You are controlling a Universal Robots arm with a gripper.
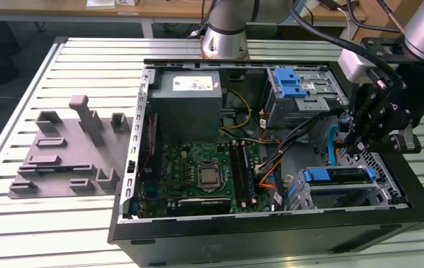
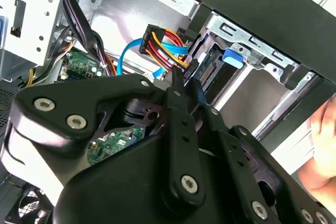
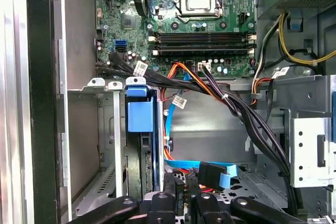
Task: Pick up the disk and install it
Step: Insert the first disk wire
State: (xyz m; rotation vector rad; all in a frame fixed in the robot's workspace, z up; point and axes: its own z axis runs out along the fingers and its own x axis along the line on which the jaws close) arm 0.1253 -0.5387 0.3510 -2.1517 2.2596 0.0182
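Gripper [image 1: 367, 146] hangs inside the open case [image 1: 271, 234], fingers pressed near together, a black cable connector between them. Disk [image 1: 336, 175] sits on edge in the lower bay, blue carrier tab [image 3: 140, 115] outward (looks seated, not confirmed). Risk: fingers snagging the cable bundle [image 2: 163, 48] just beside them, tugging a connector loose. Fingertips are visible beside the disk.

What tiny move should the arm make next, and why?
Probably a slow, straight lift of the gripper out of the case. The disk, with its blue frame, looks already slotted into the metal bay, and the gripper hangs just beside it among loose cables, so any sideways move could snag them.
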